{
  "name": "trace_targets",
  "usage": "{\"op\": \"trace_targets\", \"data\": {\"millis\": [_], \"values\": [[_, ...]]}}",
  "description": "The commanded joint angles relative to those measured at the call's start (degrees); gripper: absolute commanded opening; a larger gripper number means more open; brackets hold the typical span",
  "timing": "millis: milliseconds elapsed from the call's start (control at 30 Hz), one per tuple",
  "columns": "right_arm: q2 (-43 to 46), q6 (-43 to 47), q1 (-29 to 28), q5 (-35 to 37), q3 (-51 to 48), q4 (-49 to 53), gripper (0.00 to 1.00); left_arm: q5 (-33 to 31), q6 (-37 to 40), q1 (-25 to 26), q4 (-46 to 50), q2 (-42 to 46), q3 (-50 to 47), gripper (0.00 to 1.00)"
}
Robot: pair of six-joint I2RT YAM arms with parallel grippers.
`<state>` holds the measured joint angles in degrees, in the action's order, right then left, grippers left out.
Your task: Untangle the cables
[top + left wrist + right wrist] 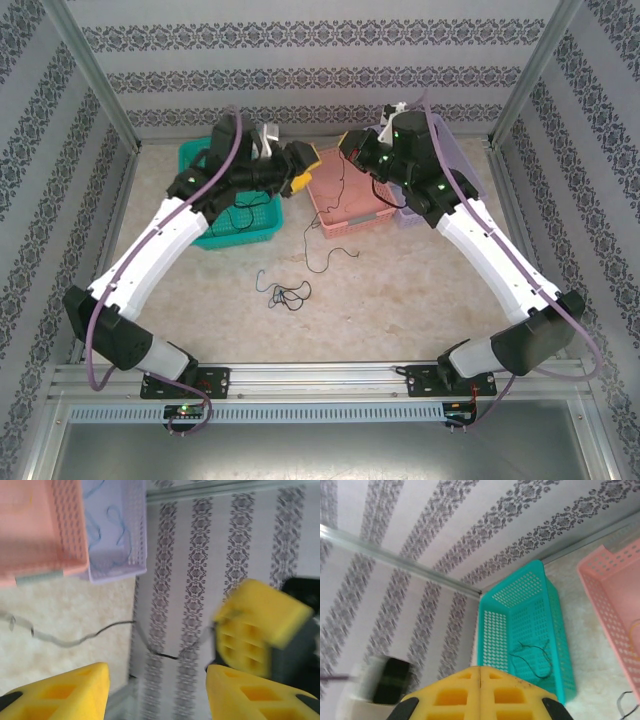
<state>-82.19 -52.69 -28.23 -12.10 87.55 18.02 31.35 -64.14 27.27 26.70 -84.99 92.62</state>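
A small tangle of black and blue cables (285,295) lies on the table in front of the baskets. One black cable (325,215) rises from the table to my right gripper (350,148), which is shut on it above the pink basket (345,225). In the right wrist view the right gripper's (480,676) pads press flat together. My left gripper (300,168) hovers just to its left, open and empty. In the left wrist view the left gripper (157,695) faces the stretched black cable (167,656) and the right gripper's yellow fingertips (260,625).
A teal basket (235,235) at back left holds a black cable (532,657). The lilac basket (135,530) at back right holds blue cables (117,525). Patterned walls and metal posts enclose the table.
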Motion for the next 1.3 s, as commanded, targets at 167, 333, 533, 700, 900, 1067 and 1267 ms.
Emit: {"op": "trace_targets", "data": {"millis": [167, 333, 533, 700, 900, 1067, 1267], "values": [[-2.76, 13.45, 3.06, -15.43, 6.42, 5.44, 0.00, 4.24, 30.84, -0.03, -3.72, 2.37, -4.18, 0.55], [-5.08, 11.90, 3.71, -21.29, 11.61, 7.64, 0.00, 4.68, 37.13, 1.00, -14.28, 2.57, -9.64, 0.55], [-4.84, 10.54, 3.70, -22.26, 11.60, 7.43, 0.00, 3.37, 41.55, 4.42, -18.44, 1.78, -9.25, 0.60], [-5.08, 10.24, 3.71, -23.35, 11.89, 7.70, 0.00, 1.03, 42.26, 6.30, -23.93, 4.65, -13.56, 0.63], [-5.20, 8.52, 3.50, -25.40, 12.35, 6.92, 0.00, -1.34, 44.10, 6.22, -21.80, 2.90, -12.45, 0.63], [-5.11, 7.54, 3.18, -26.38, 12.76, 7.16, 0.00, -3.42, 45.51, 6.26, -20.13, -0.78, -8.48, 0.62], [-4.52, 6.32, 3.83, -26.66, 11.07, 5.69, 0.00, -6.13, 43.03, 6.28, -20.89, -1.99, -4.61, 0.27]]}}
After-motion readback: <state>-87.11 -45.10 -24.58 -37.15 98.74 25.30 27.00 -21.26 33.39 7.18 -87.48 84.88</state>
